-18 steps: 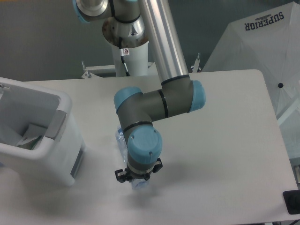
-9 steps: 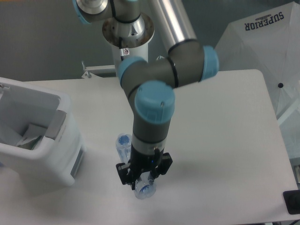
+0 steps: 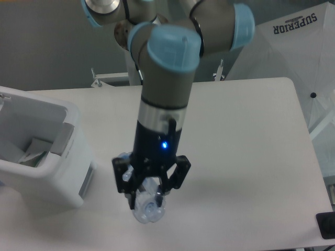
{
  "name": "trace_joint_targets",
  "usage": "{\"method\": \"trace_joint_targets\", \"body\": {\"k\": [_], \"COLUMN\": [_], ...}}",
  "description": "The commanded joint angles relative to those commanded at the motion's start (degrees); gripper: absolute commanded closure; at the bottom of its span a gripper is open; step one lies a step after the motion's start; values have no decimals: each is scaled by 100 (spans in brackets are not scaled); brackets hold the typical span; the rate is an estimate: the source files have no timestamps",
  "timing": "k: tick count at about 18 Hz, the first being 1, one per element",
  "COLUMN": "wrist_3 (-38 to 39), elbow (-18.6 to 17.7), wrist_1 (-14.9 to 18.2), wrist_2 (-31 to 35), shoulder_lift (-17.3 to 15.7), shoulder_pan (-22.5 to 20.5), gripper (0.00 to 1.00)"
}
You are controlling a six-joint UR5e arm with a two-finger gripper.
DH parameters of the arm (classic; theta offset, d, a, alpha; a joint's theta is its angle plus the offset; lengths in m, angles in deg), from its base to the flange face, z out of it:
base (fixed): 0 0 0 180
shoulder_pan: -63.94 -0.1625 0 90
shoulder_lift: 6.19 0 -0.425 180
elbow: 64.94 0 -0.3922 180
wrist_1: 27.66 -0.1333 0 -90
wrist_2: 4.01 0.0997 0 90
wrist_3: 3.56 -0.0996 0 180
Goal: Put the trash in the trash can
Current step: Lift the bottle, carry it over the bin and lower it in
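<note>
Bottle (image 3: pixel 148 207) hangs in my gripper (image 3: pixel 150 194), whose fingers are closed around it, lifted off the table (image 3: pixel 246 157) to the right of the trash can (image 3: pixel 44 151). I judge the hold on slick clear plastic shaky: a quick swing leftward could let it slip and drop short of the rim.

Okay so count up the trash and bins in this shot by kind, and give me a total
Clear plastic bottle, held in the gripper above the table: 1
Flat plastic packet, lying inside the bin: 1
White trash can: 1
Total: 3
</note>
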Motion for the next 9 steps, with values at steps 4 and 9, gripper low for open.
{"method": "trace_joint_targets", "body": {"k": [4,9], "wrist_3": [-9,-18], "elbow": [-26,-53], "wrist_1": [-185,-229], "wrist_2": [-651,-960], "shoulder_lift": [-343,-519], "shoulder_pan": [70,421], "gripper": [44,44]}}
